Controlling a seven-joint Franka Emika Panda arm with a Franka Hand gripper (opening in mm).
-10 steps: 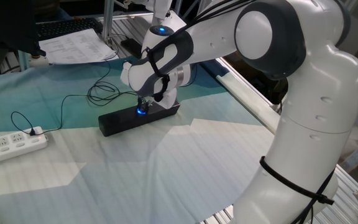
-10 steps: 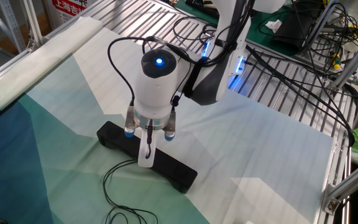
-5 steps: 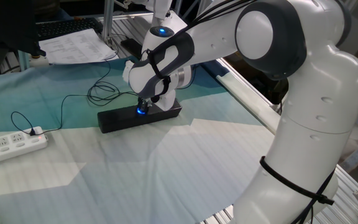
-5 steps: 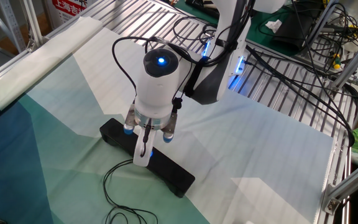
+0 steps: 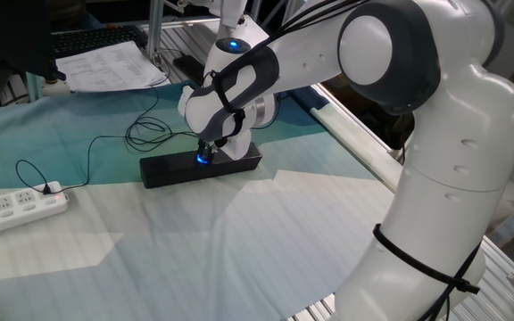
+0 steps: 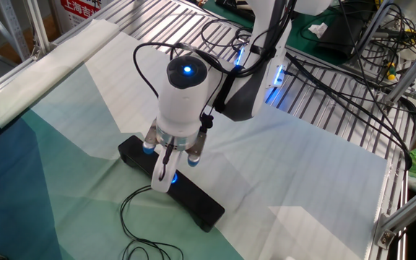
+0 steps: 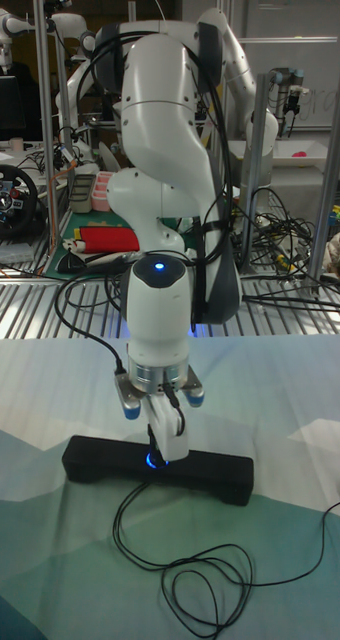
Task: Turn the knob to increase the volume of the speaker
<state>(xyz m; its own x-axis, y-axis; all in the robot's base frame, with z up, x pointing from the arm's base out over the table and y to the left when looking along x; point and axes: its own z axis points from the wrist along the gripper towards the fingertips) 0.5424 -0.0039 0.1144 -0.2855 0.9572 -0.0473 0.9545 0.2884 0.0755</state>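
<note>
Nearest in the tall fixed view, the thin black cable [image 7: 190, 575] coils loose on the teal cloth-covered table [image 7: 50, 560]. Behind it lies the long black rectangular speaker [image 7: 110, 468], unanchored. The white two-finger gripper [image 7: 160, 455] is closed narrowly around the small blue-glowing round knob [image 7: 153, 461] at its centre. Twisting could drag the whole bar round, or the fingers could slip off the knob.

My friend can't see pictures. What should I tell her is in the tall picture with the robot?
A big white robot arm reaches straight down, its gripper closed around the glowing blue knob in the middle of a long black speaker. The speaker lies on a green and white cloth, with its thin black cable looping in front of it.
</note>
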